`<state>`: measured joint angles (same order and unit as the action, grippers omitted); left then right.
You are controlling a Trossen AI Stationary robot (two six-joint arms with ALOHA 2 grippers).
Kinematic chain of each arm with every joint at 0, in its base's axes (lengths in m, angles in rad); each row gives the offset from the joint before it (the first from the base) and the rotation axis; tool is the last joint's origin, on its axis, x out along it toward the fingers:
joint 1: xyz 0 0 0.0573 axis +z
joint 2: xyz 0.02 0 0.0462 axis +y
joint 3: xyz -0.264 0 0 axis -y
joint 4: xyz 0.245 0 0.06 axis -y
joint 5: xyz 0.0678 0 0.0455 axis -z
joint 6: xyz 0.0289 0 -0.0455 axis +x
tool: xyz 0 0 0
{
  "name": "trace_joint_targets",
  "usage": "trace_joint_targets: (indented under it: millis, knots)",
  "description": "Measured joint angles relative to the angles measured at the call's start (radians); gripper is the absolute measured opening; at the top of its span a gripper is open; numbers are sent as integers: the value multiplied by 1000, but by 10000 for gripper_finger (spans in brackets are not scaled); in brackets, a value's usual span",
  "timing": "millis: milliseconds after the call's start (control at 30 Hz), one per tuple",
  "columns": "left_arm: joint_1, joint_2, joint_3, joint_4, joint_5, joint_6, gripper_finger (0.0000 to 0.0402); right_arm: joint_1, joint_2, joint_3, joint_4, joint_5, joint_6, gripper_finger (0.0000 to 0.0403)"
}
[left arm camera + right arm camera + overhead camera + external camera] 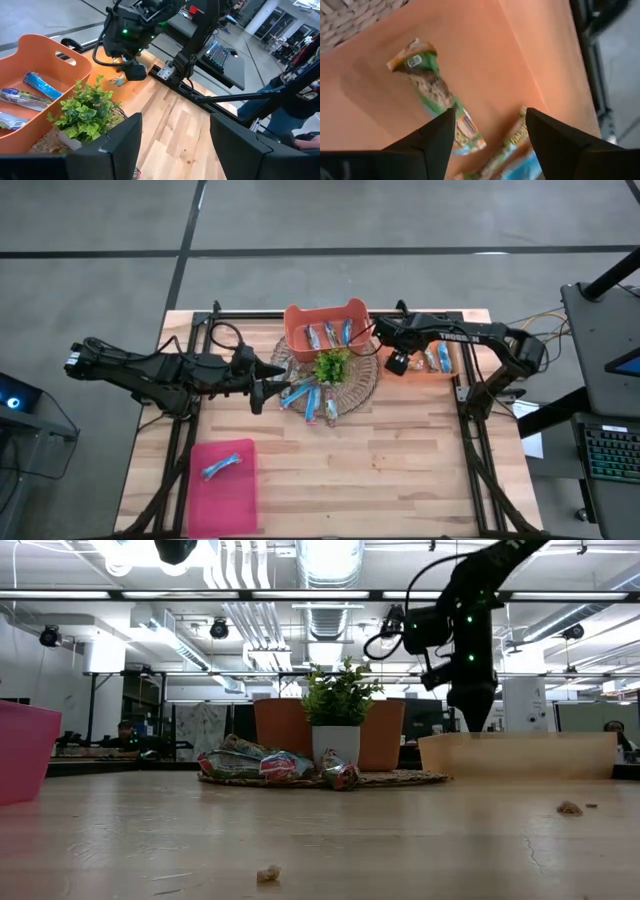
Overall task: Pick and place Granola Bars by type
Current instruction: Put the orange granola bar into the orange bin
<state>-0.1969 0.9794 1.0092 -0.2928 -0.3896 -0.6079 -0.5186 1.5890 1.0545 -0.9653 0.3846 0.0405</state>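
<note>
The right gripper [490, 135] is held open and empty above an orange tray [485, 45], right of centre in the high view; bars [437, 95] inside are seen both there and by its wrist.

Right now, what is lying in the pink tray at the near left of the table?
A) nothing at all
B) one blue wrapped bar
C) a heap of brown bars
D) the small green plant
B: the high view shows a single blue bar lying alone in the pink tray, while the plant stands on the round woven mat farther back.
</note>
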Motion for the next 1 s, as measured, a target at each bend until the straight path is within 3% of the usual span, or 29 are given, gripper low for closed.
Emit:
trace_joint_targets:
  millis: [533, 1000]
  knots:
    - [0, 9, 0, 1, 0, -49, 216, -49, 0, -108, 144, -152, -144, 235]
    - [0, 39, 0, 8, 0, -74, 216, -63, 85, -127, 183, -168, -179, 222]
